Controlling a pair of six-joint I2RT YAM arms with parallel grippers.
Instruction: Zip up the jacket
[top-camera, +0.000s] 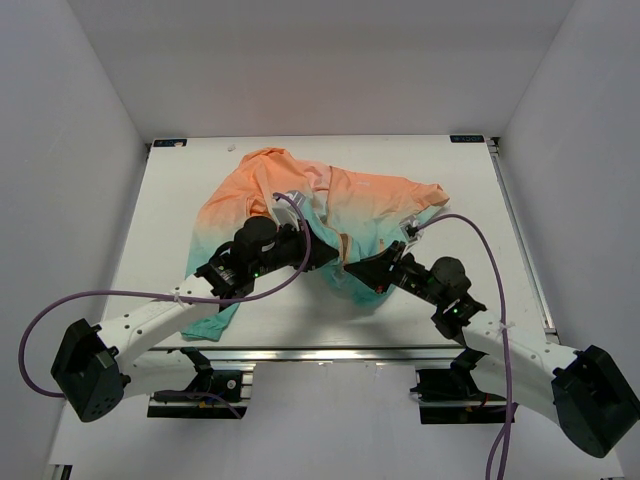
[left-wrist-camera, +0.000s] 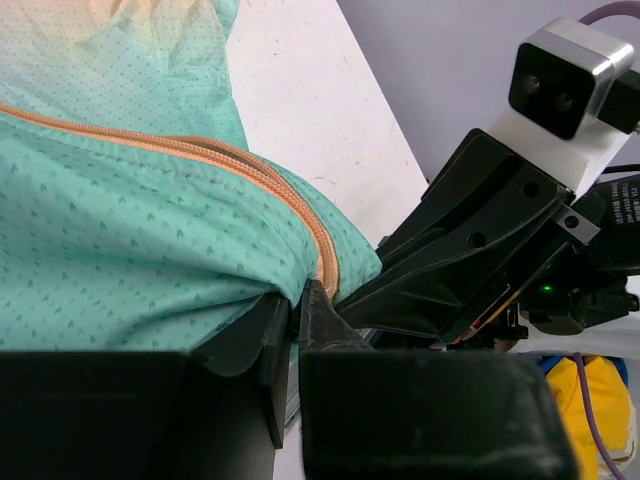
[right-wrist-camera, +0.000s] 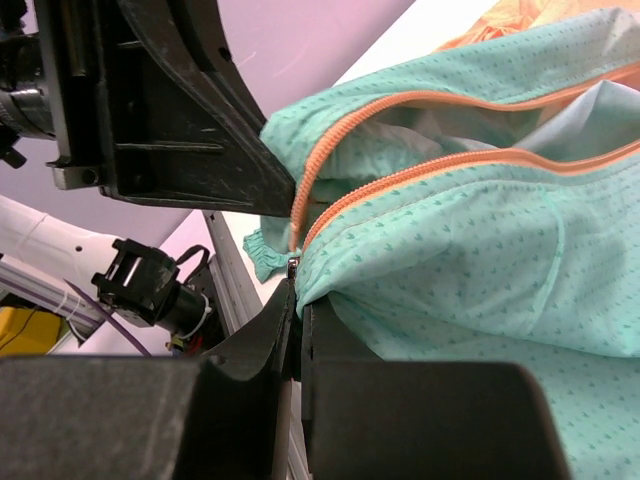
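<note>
The left gripper (left-wrist-camera: 298, 322) and right gripper (right-wrist-camera: 297, 312) both pinch the teal hem of the jacket (top-camera: 360, 200), right beside its orange zipper (left-wrist-camera: 240, 160).

jacket (top-camera: 350, 200) thin matt cloth, dotted print; zipper (left-wrist-camera: 255, 165) ribbed fabric tape; table (top-camera: 480, 190) smooth matt white; left gripper (left-wrist-camera: 300, 305) matt black plastic

White links on left arm (top-camera: 150, 318) and right arm (top-camera: 520, 345), black at joints, at the bases (top-camera: 88, 368), at left hand (top-camera: 318, 252) and right hand (top-camera: 362, 272). Purple cable (top-camera: 30, 340) looped along each. Green wrist light (left-wrist-camera: 544, 289). White camera block (left-wrist-camera: 570, 75), twin dark lenses; beside it perhaps a printed label (left-wrist-camera: 622, 205), unreadable.
</note>
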